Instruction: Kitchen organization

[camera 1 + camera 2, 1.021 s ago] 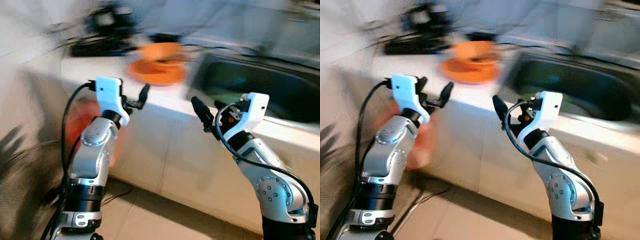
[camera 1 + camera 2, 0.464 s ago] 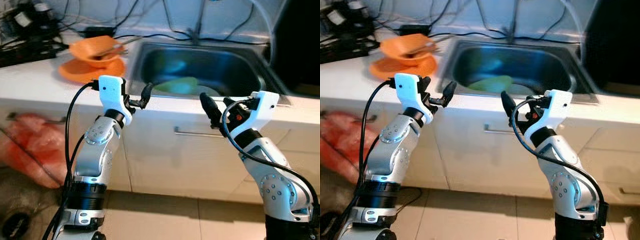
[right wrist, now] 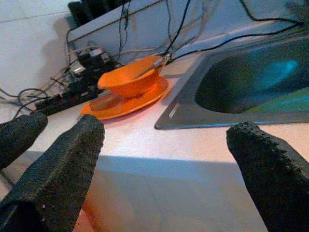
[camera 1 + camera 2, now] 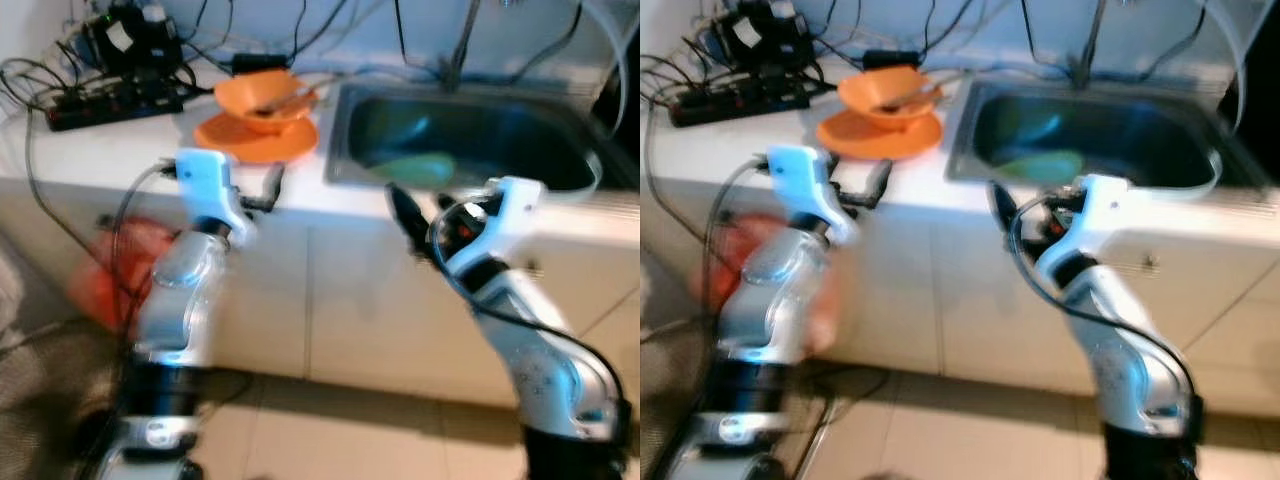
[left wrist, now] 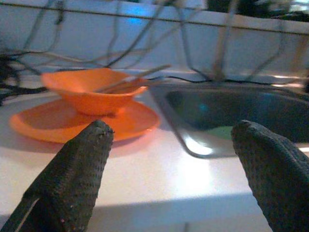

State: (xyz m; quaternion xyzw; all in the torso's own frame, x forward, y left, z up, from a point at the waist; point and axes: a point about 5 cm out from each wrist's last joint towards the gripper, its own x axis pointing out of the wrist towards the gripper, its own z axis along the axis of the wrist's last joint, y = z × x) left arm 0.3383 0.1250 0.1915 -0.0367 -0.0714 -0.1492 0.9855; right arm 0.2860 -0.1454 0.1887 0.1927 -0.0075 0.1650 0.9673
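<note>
Head views blurred. Orange bowl (image 4: pixel 262 95) on orange plate (image 4: pixel 255 137), on white tabletop (image 4: pixel 110 140) just left of sink (image 4: pixel 470 135); utensil in bowl, type unclear. Green item (image 4: pixel 412 168) in sink, partly hidden by rim. Left end effector (image 5: pixel 169 159) before tabletop edge, fingers spread, empty. Right end effector (image 3: pixel 164 159) in front of sink, fingers apart, empty. Power strip (image 4: pixel 110 100) and cables at back, blurred. Red bag (image 4: pixel 120 265) behind left arm, mostly hidden.

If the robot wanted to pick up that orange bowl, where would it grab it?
Probably by the rim of the orange bowl, on the side nearest the counter edge. It sits upright on the orange plate, its thin wall flaring outward, so one finger inside and one outside should pinch it. The utensils lean toward the sink, so avoid that side.
</note>
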